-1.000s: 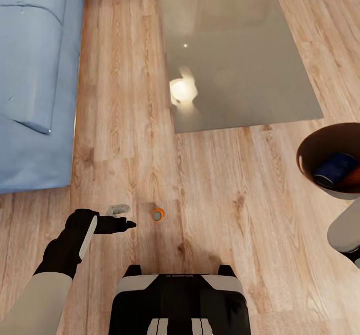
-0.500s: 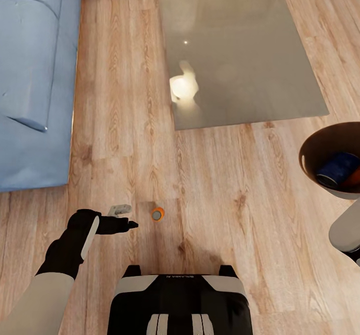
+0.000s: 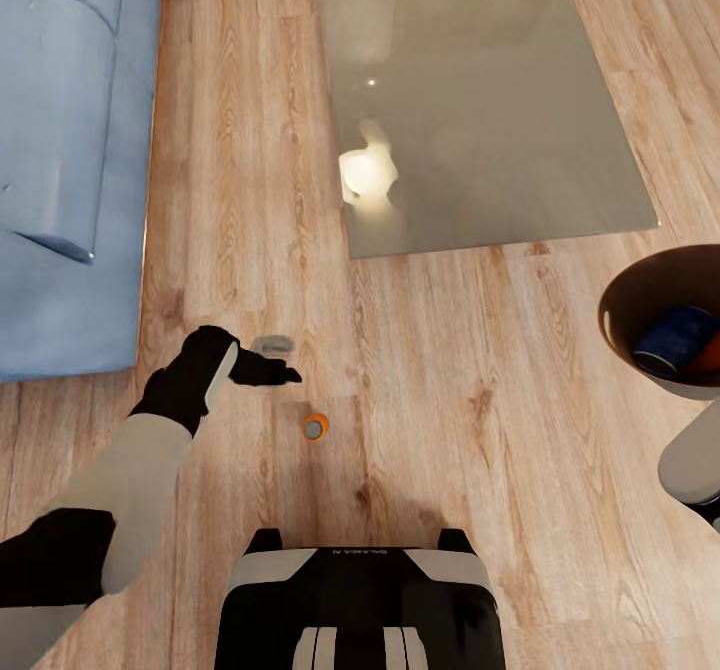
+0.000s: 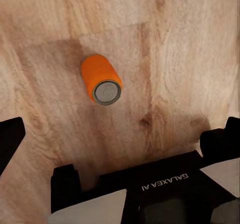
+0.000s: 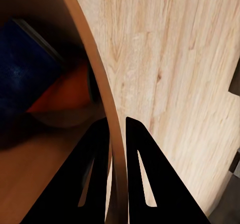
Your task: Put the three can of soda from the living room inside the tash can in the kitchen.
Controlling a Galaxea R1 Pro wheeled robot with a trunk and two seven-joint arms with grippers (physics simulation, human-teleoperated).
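Sofa (image 3: pixel 60 150) edges the wood floor (image 3: pixel 440 430). Left claw (image 3: pixel 268 362), arm stretched forward, hangs with fingers apart just beyond the upright orange can (image 3: pixel 315 427), its grey top facing up. Right claw (image 5: pixel 116 134) pinches the trash can (image 3: pixel 640 290) rim; blue can (image 3: pixel 675 338) and orange can (image 5: pixel 65 96) lie inside.

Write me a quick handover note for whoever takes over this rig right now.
Left end effector: open, empty, above the floor beyond the last orange can, which stands on the wood floor just ahead of the base.
Right end effector: shut on the trash can rim, carrying it.
Done: blue can and another orange can already inside.
Left: bin the last can, then take the trash can to the kitchen.
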